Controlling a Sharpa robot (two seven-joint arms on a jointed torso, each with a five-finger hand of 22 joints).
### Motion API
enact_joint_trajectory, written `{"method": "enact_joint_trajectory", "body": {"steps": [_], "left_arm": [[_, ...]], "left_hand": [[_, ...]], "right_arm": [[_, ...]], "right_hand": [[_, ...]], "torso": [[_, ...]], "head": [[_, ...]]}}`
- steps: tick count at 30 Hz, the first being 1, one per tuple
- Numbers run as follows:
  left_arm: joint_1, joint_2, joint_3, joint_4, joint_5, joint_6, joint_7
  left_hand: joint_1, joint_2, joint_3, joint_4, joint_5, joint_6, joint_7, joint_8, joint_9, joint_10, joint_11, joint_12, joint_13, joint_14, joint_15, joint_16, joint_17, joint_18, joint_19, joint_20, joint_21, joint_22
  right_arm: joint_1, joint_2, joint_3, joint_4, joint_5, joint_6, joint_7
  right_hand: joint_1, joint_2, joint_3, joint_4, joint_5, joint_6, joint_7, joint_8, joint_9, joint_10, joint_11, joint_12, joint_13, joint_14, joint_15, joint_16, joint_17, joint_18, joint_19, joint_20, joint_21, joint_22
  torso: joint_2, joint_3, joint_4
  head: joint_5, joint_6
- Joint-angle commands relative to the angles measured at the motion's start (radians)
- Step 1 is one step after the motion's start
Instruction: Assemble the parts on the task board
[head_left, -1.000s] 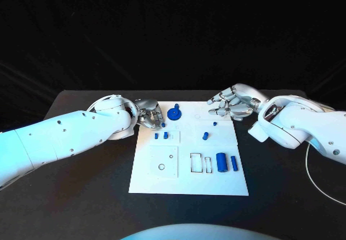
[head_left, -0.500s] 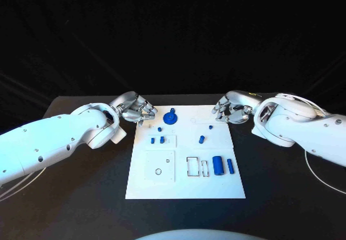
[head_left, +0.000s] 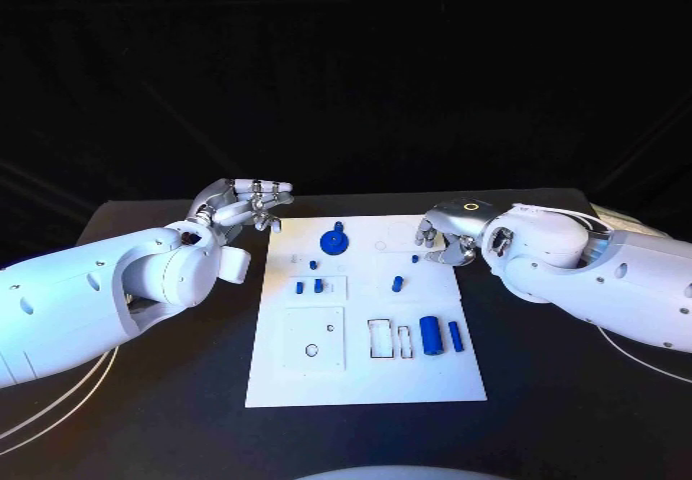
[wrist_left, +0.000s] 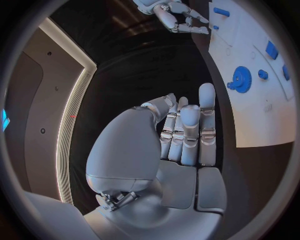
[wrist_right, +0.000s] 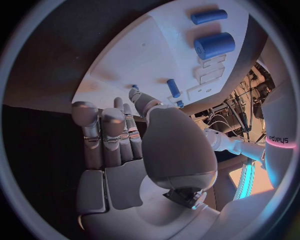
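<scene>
My left hand, off the board's far left corner, and right hand, over the board, hang empty, fingers loose.
Parts look small, rigid, probably slick; I'd pinch the cylinder across its sides.

White task board lies flat mid-table. Blue gear-like disc sits near its far edge, with small blue pegs on the left panel. Thick blue cylinder lies beside a thinner blue rod at right.
</scene>
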Motion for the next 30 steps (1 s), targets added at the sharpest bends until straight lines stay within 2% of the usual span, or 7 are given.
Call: {"method": "enact_joint_trajectory", "body": {"steps": [1, 7, 20, 24, 30], "left_arm": [[-0.001, -0.002, 0.0, 0.009, 0.145, -0.003, 0.068], [-0.001, -0.004, 0.0, 0.015, 0.16, 0.005, 0.072], [-0.003, 0.0, -0.001, 0.01, 0.164, 0.008, 0.066], [-0.004, 0.001, -0.001, 0.01, 0.164, 0.01, 0.063], [-0.004, 0.001, -0.001, 0.01, 0.16, 0.012, 0.059]], "left_hand": [[-0.01, 0.003, -0.007, 0.002, 0.004, 0.002, 0.002, 0.007, 0.0, -0.007, -0.002, 0.004, 0.001, -0.007, -0.001, -0.005, -0.004, 0.012, -0.002, -0.005, -0.008, -0.002], [-0.012, 0.004, -0.01, 0.002, 0.004, 0.001, 0.002, 0.008, 0.0, -0.009, -0.002, 0.008, 0.002, -0.009, -0.001, -0.01, -0.011, 0.012, -0.002, -0.005, -0.011, -0.005], [-0.011, 0.005, -0.014, -0.002, 0.005, 0.001, 0.003, 0.011, 0.0, -0.012, -0.002, 0.015, 0.004, -0.013, -0.002, -0.017, -0.023, 0.012, -0.001, -0.005, -0.017, -0.008], [-0.011, 0.005, -0.014, -0.003, 0.005, 0.0, 0.003, 0.011, 0.0, -0.013, -0.002, 0.016, 0.004, -0.014, -0.002, -0.019, -0.026, 0.012, -0.001, -0.005, -0.018, -0.009], [-0.005, 0.005, -0.016, -0.012, 0.005, -0.002, 0.004, 0.013, 0.0, -0.018, -0.001, 0.022, 0.005, -0.018, -0.002, -0.026, -0.037, 0.012, -0.001, -0.006, -0.024, -0.013]], "right_arm": [[-0.006, 0.012, 0.0, -0.006, -0.074, 0.035, -0.015], [-0.018, 0.033, 0.0, -0.014, -0.08, 0.042, -0.004], [-0.028, 0.052, 0.0, -0.02, -0.077, 0.051, 0.014], [-0.031, 0.058, 0.0, -0.026, -0.079, 0.059, 0.014], [-0.04, 0.065, 0.0, -0.032, -0.101, 0.069, 0.009]], "right_hand": [[0.001, -0.01, 0.009, 0.0, -0.005, 0.006, -0.003, -0.007, -0.001, -0.005, -0.005, -0.007, -0.007, 0.004, -0.005, -0.007, -0.002, 0.01, 0.004, -0.008, -0.004, 0.0], [0.004, -0.005, 0.017, 0.0, -0.005, 0.016, -0.005, -0.009, 0.0, 0.004, -0.007, -0.011, -0.023, 0.005, -0.011, -0.008, -0.003, 0.008, 0.01, -0.012, -0.002, 0.004], [0.009, 0.005, 0.034, -0.003, -0.002, 0.036, -0.008, -0.011, 0.002, 0.029, -0.009, -0.014, -0.047, 0.011, -0.011, -0.004, 0.002, 0.006, 0.021, -0.014, 0.003, 0.013], [0.015, 0.014, 0.045, -0.007, -0.007, 0.054, -0.009, -0.007, 0.006, 0.05, -0.012, -0.011, -0.056, 0.014, -0.01, 0.001, 0.007, 0.005, 0.027, -0.013, 0.007, 0.019], [0.034, 0.037, 0.075, -0.021, -0.039, 0.085, -0.014, 0.003, 0.013, 0.088, -0.019, -0.009, -0.069, 0.017, -0.016, 0.012, 0.018, 0.003, 0.035, -0.017, 0.015, 0.032]], "torso": [[0.001, 0.0009, 0.0005], [0.001, 0.0026, -0.0006], [0.0, 0.002, -0.0004], [-0.001, 0.0024, -0.0001], [0.0, 0.0023, -0.0002]], "head": [[0.001, 0.0], [0.005, -0.002], [0.007, -0.008], [0.007, -0.009], [0.007, -0.011]]}}
